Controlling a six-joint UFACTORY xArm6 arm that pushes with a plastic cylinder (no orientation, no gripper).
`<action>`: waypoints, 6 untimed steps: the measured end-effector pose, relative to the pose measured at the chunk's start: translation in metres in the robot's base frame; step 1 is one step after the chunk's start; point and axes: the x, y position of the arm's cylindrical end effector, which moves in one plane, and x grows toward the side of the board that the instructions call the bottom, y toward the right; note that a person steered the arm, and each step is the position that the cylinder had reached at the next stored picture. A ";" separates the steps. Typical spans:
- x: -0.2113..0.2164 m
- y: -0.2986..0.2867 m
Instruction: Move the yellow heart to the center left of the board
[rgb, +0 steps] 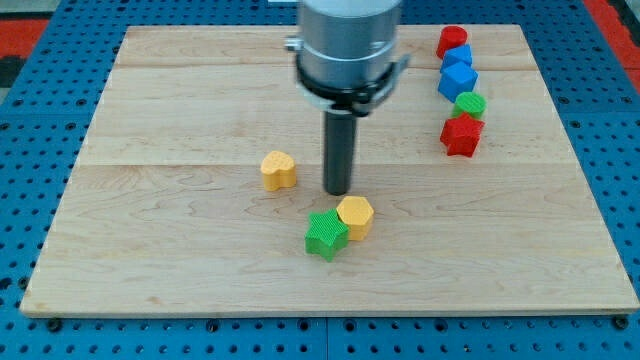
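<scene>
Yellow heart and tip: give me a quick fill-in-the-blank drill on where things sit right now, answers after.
1. My tip stands to the view's ____ of the yellow heart.
2. The yellow hexagon touches the green ____.
3. The column at the board's upper right holds ____ blocks.
4. The lowest block in that column, the star, is coloured ____.

Answers: right; star; five; red

yellow heart (279, 170), lying flat, near the board's middle, slightly toward the view's left
</scene>
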 end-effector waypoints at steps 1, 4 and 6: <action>-0.016 -0.068; -0.066 -0.056; -0.087 -0.110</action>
